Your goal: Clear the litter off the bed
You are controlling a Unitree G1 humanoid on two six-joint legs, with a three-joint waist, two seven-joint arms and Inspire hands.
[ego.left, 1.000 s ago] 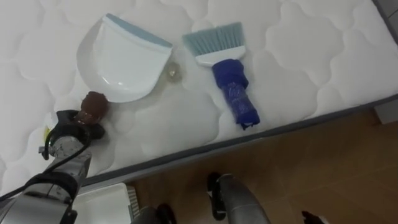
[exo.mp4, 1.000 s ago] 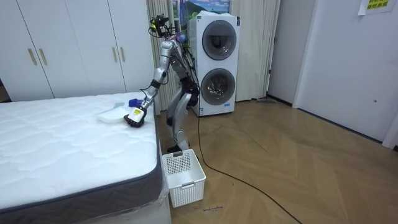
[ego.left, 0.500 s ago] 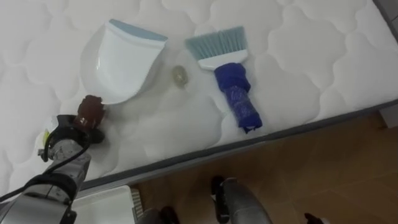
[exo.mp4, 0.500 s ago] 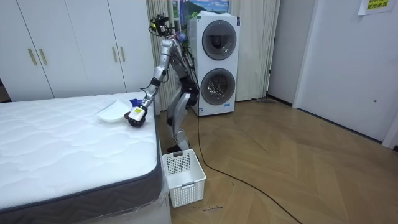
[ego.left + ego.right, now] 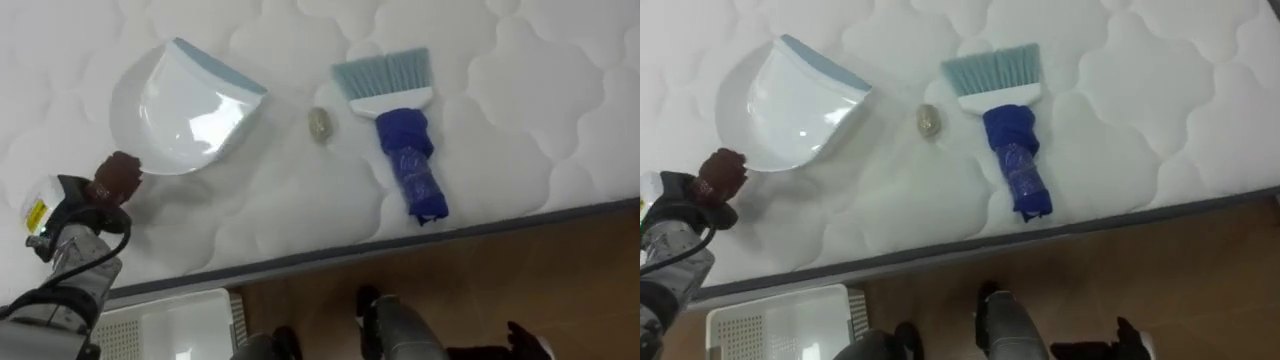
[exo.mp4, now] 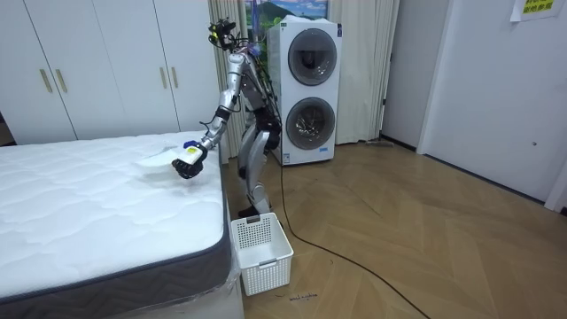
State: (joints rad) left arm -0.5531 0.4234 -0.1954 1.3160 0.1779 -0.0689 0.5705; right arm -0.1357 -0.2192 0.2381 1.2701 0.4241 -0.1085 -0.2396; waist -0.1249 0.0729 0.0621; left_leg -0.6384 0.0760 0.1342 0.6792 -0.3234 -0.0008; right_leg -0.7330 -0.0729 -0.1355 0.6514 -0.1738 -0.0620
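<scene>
- My left hand [image 5: 72, 205] has its fingers closed around the brown handle [image 5: 117, 175] of the white dustpan [image 5: 185, 105], which is just ahead of the hand, over the mattress [image 5: 520, 90].
- To the right of the hand, past the pan's lip, lies a small scrap [image 5: 319, 122].
- Further right lies the brush [image 5: 405, 140], apart from the scrap.

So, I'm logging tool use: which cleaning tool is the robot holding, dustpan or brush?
The white dustpan: the left hand grips its handle. The blue-handled brush lies free beside it.
</scene>
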